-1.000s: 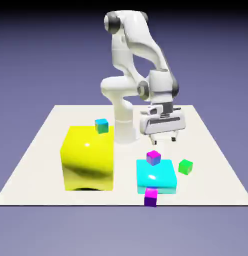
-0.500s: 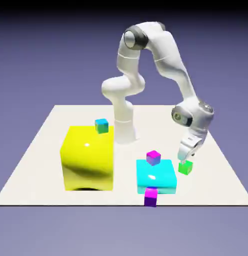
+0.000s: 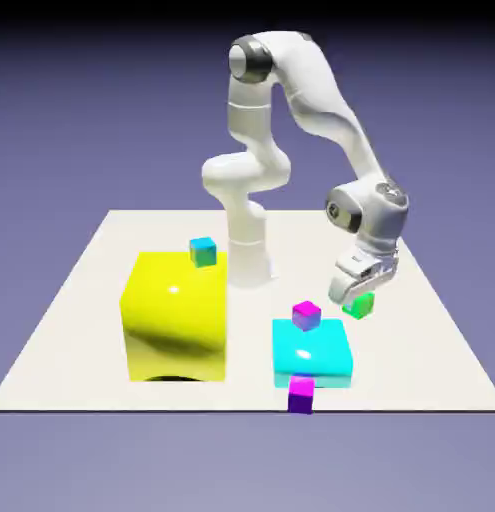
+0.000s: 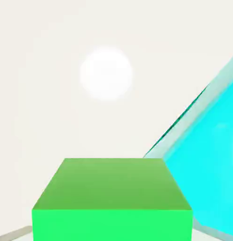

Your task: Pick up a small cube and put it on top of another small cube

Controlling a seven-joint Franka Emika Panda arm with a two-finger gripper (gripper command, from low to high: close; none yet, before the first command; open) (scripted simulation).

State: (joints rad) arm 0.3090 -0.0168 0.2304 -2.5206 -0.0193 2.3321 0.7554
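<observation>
The small green cube point(image 3: 359, 306) hangs a little above the table, off the cyan block's point(image 3: 311, 352) far right corner in the exterior view. My gripper point(image 3: 354, 297) is shut on it. In the hand view the green cube point(image 4: 112, 197) fills the bottom middle and hides most of the fingers; the cyan block point(image 4: 212, 164) slants in at the right. One magenta-purple cube point(image 3: 306, 315) sits on the cyan block, and another point(image 3: 301, 393) rests on the table against its near side. A teal-blue cube point(image 3: 202, 251) sits on the big yellow block point(image 3: 176, 315).
The white table point(image 3: 81, 320) carries the yellow block at the exterior view's left and the cyan block in the middle. The robot's base column point(image 3: 247, 245) stands behind them. In the hand view a bright round highlight point(image 4: 106, 73) shows on the table surface.
The gripper swung from behind the cyan block down to the green cube on the table, shut on it, and has lifted it up and slightly toward the exterior view's left.
</observation>
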